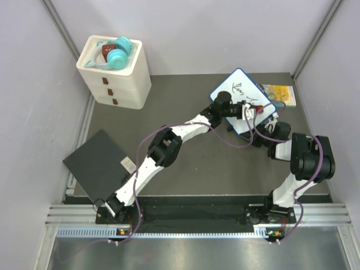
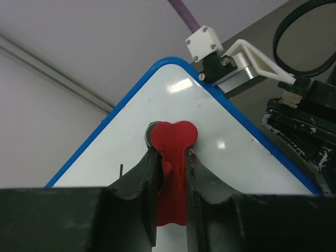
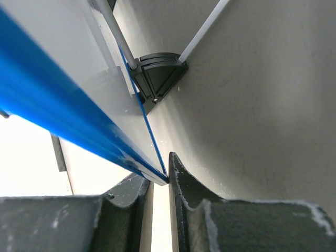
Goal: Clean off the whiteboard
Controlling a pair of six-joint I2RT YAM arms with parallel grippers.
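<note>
Lying just beside whiteboard (image 1: 241,85): small colourful book (image 1: 279,93)

The whiteboard (image 1: 248,90) (image 2: 236,157) (image 3: 63,113) is a small white rectangle with a thin blue rim and rounded corners. It sits at the far right of the table, turned like a diamond with one corner pointing far. It is tilted, not flat. Black handwriting (image 1: 241,86) covers its far part, while the face near the rounded corner in the left wrist view is almost clean and glossy. The right wrist view shows a black foot (image 3: 156,77) under it.
</note>
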